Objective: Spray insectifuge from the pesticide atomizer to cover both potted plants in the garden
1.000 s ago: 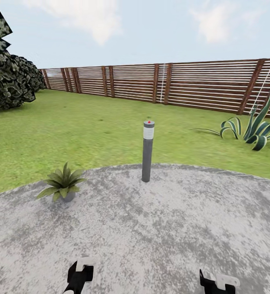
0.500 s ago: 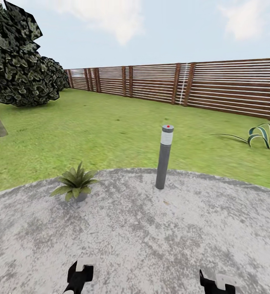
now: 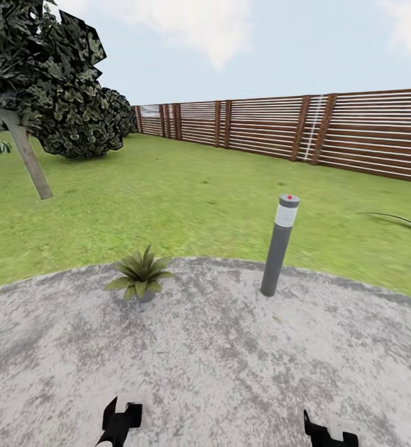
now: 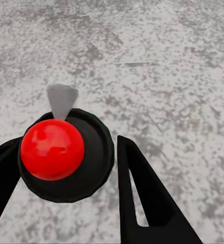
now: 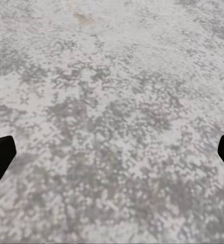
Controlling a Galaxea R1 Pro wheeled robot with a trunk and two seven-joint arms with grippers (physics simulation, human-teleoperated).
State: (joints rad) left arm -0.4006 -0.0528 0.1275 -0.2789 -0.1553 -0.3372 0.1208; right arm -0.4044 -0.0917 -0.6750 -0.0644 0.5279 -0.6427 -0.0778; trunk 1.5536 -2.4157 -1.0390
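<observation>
In the left wrist view the pesticide atomizer (image 4: 94, 152) appears end-on, a dark round body with a red ball on top and a grey nozzle. My left gripper (image 4: 66, 147) is shut on it, one black finger on each side. That gripper (image 3: 120, 422) hangs low over the patio. My right gripper (image 3: 329, 431) is open, its fingers (image 5: 0, 152) spread wide over bare paving. One potted plant (image 3: 140, 278), a small rosette of pointed green leaves, stands at the patio's far edge, ahead and slightly left. The second potted plant is out of view.
A grey bollard light (image 3: 279, 245) stands on the round paved patio (image 3: 205, 360), right of the plant. Lawn (image 3: 187, 198) stretches to a brown slat fence (image 3: 329, 127). A dark tree (image 3: 38, 87) stands far left. Long leaves (image 3: 395, 218) reach in at the right edge.
The camera has turned left, so the plant, bollard and fence have shifted right in the picture and the tree has come further in. Both grippers keep their places.
</observation>
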